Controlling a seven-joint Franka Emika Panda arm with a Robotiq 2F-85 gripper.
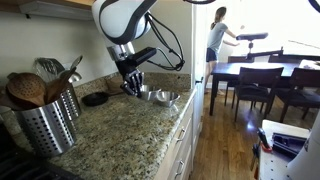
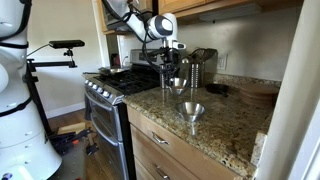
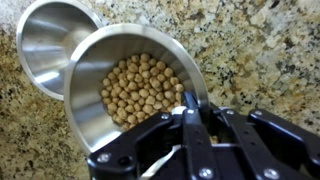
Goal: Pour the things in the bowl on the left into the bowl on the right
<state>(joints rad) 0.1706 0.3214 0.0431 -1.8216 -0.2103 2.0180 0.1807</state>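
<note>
The gripper [image 3: 190,103] is pinched shut on the near rim of the full bowl [image 3: 85,105]. That bowl is steel and holds a heap of chickpeas [image 3: 140,88], or something round and tan much like them. It is just beside the empty bowl [image 3: 42,50], and its far edge overlaps that bowl's rim. I cannot tell whether the two touch. The empty bowl rests on the speckled stone counter [image 3: 265,50].

The hold is on one thin edge only. I judge the full bowl could swivel or slip as it tips, dropping chickpeas on the counter beside the empty bowl. A quick pour could make them bounce off the hard steel and roll away. A knock from the full bowl could also shove the empty bowl aside.

No brand, label or writing can be read in any view.
</note>
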